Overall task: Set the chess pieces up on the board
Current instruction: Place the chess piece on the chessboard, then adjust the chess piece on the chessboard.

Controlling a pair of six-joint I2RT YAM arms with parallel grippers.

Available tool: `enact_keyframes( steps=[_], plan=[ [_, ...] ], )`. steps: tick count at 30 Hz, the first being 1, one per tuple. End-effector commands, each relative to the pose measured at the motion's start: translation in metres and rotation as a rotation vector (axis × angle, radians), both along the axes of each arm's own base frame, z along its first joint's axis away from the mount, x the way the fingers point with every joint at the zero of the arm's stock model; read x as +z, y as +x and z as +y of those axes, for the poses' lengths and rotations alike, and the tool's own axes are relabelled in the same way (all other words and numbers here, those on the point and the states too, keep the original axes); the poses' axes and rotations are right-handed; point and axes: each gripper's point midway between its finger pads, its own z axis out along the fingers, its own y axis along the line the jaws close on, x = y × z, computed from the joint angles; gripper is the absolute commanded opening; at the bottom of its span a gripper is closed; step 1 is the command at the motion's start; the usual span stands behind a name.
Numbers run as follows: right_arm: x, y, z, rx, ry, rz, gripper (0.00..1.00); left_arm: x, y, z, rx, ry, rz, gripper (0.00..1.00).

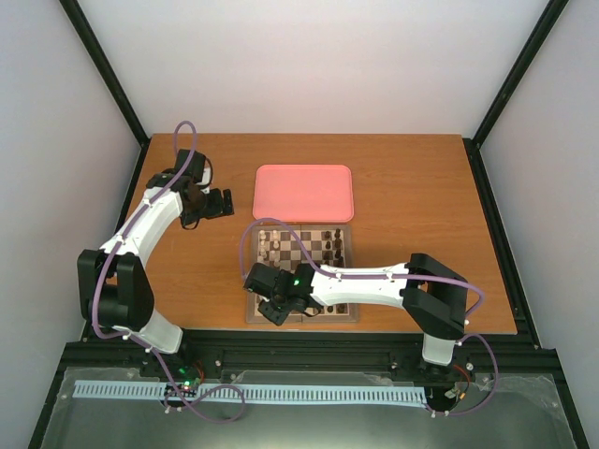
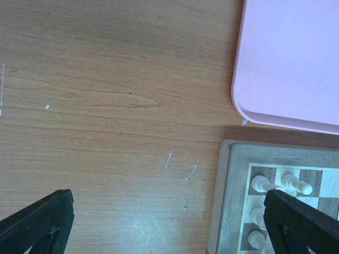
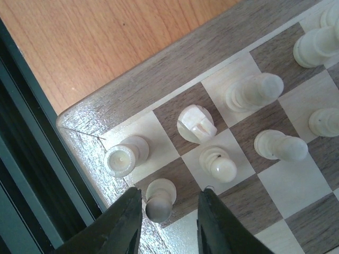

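Several cream chess pieces seen standing at board corner; cream pawn bracketed by right gripper, jaws narrowly parted, nothing clamped; piece judged light, rigid, smooth, easily toppled; best pinched at head; left gripper spread wide, empty.

Top view: high, behind the arm bases, angled steeply down. Whole worktop in frame, far off.

Left wrist view: mid height, facing down past the left tool. Catches a tray corner and the board's far-left corner.

Right wrist view: very close, down past the right tool onto the board's near-left corner.

All three share the board.
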Motion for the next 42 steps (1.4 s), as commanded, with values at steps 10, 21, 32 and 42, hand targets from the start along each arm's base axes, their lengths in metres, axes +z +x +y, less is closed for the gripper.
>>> enact_keyframes(
  steps=[10,21,32,42],
  plan=[
    [0.024,0.004,-0.009,0.000,-0.007,-0.054,0.45,0.015,0.004,-0.001,-0.001,0.000,-0.049,1.00],
    [0.084,0.040,-0.037,-0.149,0.010,-0.090,0.43,0.017,0.004,-0.001,-0.001,-0.001,-0.057,1.00],
    [0.059,0.123,-0.036,-0.270,0.029,0.020,0.27,0.021,0.002,0.002,0.001,0.013,-0.050,1.00],
    [0.029,0.098,-0.041,-0.270,0.003,0.162,0.20,0.014,0.000,0.005,0.002,0.032,-0.030,1.00]
  ],
)
